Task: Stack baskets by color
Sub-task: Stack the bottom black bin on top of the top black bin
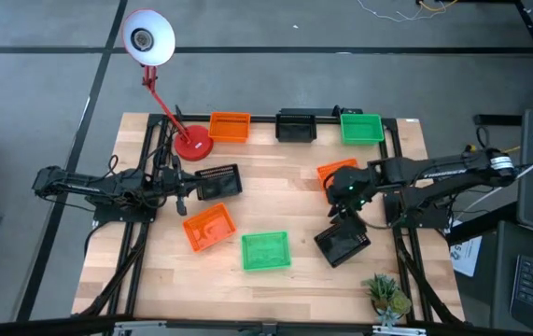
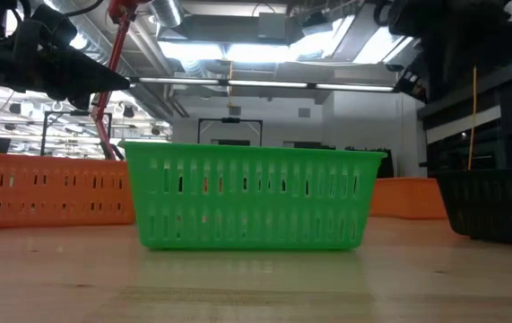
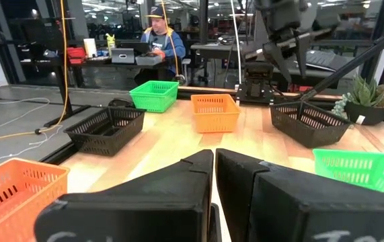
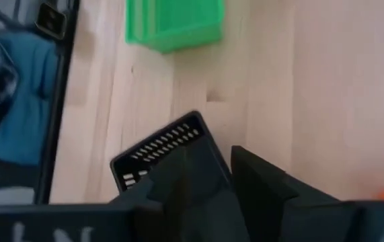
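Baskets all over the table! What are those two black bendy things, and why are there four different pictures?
Those are two robot arms, and their job is to sort baskets into piles by color. One picture looks straight down from above. One peeks level across the tabletop. Two come from little cameras on the arms' wrists. On the wooden table lie orange, green and black baskets, plus a red lamp and a small plant. The left gripper has its fingers shut and holds nothing; it waits beside a black basket. The right gripper has its fingers open, right over a second black basket.
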Available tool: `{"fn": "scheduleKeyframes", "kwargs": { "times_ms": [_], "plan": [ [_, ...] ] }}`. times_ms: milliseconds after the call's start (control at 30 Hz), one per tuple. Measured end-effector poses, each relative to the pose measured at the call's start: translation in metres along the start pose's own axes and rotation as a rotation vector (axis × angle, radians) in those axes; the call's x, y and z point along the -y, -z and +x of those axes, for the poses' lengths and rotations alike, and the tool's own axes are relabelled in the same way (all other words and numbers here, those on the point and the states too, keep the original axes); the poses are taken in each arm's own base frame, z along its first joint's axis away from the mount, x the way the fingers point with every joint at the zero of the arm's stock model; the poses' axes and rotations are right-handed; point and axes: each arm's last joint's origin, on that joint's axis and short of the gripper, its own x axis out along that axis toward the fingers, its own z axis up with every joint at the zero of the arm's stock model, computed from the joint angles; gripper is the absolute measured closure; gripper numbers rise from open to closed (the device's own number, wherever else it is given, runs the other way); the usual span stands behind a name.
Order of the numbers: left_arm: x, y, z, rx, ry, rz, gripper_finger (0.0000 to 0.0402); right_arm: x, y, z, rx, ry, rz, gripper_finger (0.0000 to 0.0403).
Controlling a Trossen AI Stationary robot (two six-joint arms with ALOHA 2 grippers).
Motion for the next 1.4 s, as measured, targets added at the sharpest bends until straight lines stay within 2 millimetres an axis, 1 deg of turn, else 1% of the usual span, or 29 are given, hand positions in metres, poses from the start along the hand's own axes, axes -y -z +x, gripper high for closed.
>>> {"fn": "scheduleKeyframes", "kwargs": {
  "times_ms": [100,233,433,533,633,800,867,1033,1133,1200,1267,1300,1367,1400],
  "plan": [
    [0.0,0.0,0.0,0.0,0.0,0.0,0.039,0.002,0.0,0.019,-0.086,0.003,-0.016,0.0282],
    [0.0,0.0,0.0,0.0,0.0,0.0,0.039,0.004,0.001,0.041,-0.179,0.001,-0.085,0.0282],
    [0.0,0.0,0.0,0.0,0.0,0.0,0.039,0.008,0.004,0.064,-0.287,0.0,-0.126,0.0282],
    [0.0,0.0,0.0,0.0,0.0,0.0,0.039,0.009,0.006,0.07,-0.31,0.051,-0.175,0.0282],
    [0.0,0.0,0.0,0.0,0.0,0.0,0.039,0.01,0.006,0.071,-0.313,0.104,-0.196,0.0282],
    [0.0,0.0,0.0,-0.001,0.0,0.0,0.039,0.01,0.007,0.071,-0.33,0.108,-0.187,0.0282],
    [0.0,0.0,0.0,0.0,0.0,0.0,0.039,0.008,0.009,0.074,-0.355,0.105,-0.195,0.0282],
    [0.0,0.0,0.0,0.0,0.0,0.0,0.039,0.009,0.016,0.09,-0.449,0.109,-0.191,0.0282],
    [0.0,0.0,0.0,0.0,0.0,0.0,0.039,0.013,0.019,0.103,-0.491,0.162,-0.192,0.0287],
    [0.0,0.0,0.0,-0.001,0.0,0.0,0.039,0.016,0.02,0.111,-0.502,0.205,-0.155,0.0296],
    [0.0,0.0,0.0,-0.001,0.0,0.001,0.039,0.018,0.02,0.118,-0.507,0.231,-0.109,0.0315],
    [0.0,0.0,0.0,-0.001,0.0,0.001,0.039,0.019,0.02,0.119,-0.508,0.238,-0.094,0.0331],
    [0.0,0.0,0.0,-0.001,0.0,0.0,0.039,0.019,0.02,0.121,-0.517,0.245,-0.1,0.0375],
    [0.0,0.0,0.0,0.0,0.0,0.0,0.039,0.018,0.019,0.121,-0.517,0.242,-0.11,0.0388]
  ]
}}
